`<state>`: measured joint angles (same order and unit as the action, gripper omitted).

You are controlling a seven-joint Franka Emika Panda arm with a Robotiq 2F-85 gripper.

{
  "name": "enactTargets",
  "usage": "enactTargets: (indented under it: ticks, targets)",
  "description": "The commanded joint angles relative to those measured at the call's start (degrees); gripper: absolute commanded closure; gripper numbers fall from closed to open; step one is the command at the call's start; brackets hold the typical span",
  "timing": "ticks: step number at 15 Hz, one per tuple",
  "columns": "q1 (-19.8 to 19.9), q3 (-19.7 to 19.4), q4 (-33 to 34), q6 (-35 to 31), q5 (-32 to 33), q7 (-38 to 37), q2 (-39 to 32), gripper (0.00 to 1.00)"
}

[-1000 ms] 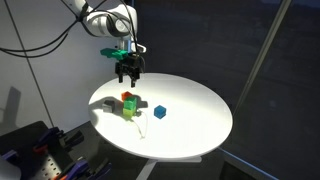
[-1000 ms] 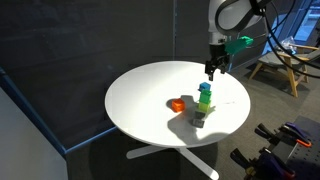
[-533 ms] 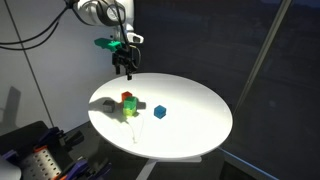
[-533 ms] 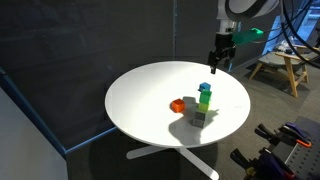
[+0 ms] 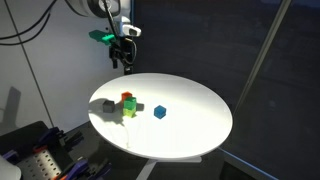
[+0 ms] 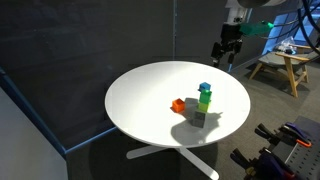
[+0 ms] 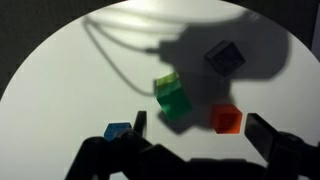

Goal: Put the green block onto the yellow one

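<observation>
The green block (image 7: 176, 104) sits on the yellow one (image 7: 166, 83), which peeks out from under it in the wrist view. The stack shows in both exterior views, green block (image 5: 130, 105) (image 6: 204, 98) over yellow one (image 5: 130, 114) (image 6: 201, 108). My gripper (image 7: 200, 135) is open and empty. It hangs high above the blocks on the white round table (image 5: 190, 125), well clear of the stack (image 5: 127, 66) (image 6: 224, 55).
An orange cube (image 7: 227, 119) (image 6: 178, 104) lies beside the stack. A dark grey cube (image 7: 224, 56) (image 6: 197, 119) and a blue cube (image 7: 118, 131) (image 5: 159, 112) also lie on the table. Dark panels stand behind it.
My gripper has risen. The blocks have not moved.
</observation>
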<state>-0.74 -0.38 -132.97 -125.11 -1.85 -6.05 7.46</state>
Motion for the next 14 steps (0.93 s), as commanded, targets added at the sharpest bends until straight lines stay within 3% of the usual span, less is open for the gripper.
enactTargets:
  ticks: [1,8,14]
  targets:
    - [0.33,-0.27,-2.66,1.12,-1.92,2.26,5.15,0.00]
    - [0.29,-0.35,-4.88,1.09,-0.72,4.90,10.15,0.00]
    - [0.20,0.07,-4.85,1.15,-0.64,5.39,9.50,0.00]
